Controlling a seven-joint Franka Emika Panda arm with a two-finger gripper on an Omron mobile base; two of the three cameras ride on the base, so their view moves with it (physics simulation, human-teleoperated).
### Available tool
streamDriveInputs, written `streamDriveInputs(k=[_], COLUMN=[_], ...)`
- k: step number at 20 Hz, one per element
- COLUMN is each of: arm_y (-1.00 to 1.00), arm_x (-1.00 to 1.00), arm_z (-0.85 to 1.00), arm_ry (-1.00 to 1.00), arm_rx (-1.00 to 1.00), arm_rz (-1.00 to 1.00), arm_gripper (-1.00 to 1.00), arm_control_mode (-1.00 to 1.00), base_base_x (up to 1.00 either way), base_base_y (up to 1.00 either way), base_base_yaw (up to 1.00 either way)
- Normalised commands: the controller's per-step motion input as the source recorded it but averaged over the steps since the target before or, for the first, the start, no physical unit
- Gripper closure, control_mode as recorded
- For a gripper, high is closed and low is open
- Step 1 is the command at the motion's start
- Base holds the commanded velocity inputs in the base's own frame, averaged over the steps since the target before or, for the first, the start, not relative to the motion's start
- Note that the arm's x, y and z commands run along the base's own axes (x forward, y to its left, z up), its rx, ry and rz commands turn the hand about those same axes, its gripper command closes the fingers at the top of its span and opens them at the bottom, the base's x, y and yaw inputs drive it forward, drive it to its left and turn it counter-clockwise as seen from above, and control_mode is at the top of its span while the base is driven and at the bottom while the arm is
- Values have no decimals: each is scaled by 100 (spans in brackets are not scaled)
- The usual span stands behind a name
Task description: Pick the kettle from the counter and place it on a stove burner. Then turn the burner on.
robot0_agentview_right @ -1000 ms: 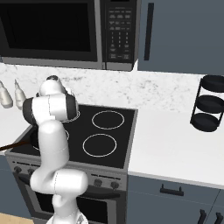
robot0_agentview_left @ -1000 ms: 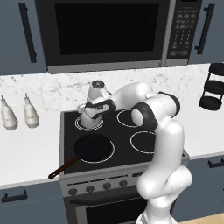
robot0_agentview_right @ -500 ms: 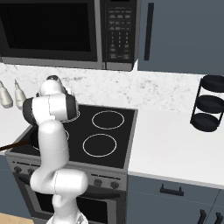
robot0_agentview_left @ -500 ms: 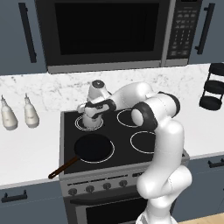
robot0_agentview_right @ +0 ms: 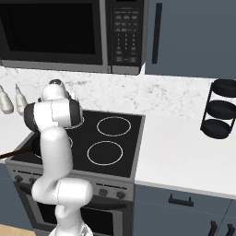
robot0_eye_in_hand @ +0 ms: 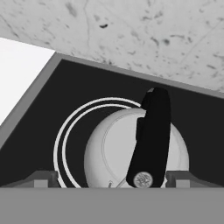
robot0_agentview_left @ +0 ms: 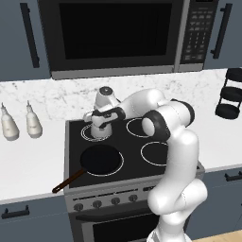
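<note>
Sitting on the double-ringed stove burner (robot0_eye_in_hand: 65,144), the kettle (robot0_eye_in_hand: 118,153) nears the backsplash (robot0_eye_in_hand: 144,35).

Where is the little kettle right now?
In the left base view the kettle sits under the gripper on the back-left stove burner, behind the black pan; the hand view shows it overlapping the right side of the double rings.

kettle (robot0_eye_in_hand: 113,153): smooth silvery-white dome with a soft metallic sheen, crossed by a matt black handle (robot0_eye_in_hand: 151,135). cooktop (robot0_agentview_left: 137,151): glossy black glass, printed with thin white rings. counter (robot0_agentview_right: 184,156): polished white marble-look surface, faintly veined in grey. pan (robot0_agentview_left: 100,159): matt black, fitted with a brown wood-like handle.
</note>
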Motion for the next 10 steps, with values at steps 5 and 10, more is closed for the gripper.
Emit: streamDriveInputs(k=[5, 10], arm_y=[1, -7], arm_x=[-17, -65], arm_z=[0, 0], arm_ry=[0, 0], arm_rx=[0, 0], arm_rz=[0, -7], arm_gripper=[-100, -100], arm_control_mode=[-100, -100], base_base_x=[0, 0], base_base_y=[0, 0], base_base_yaw=[0, 0])
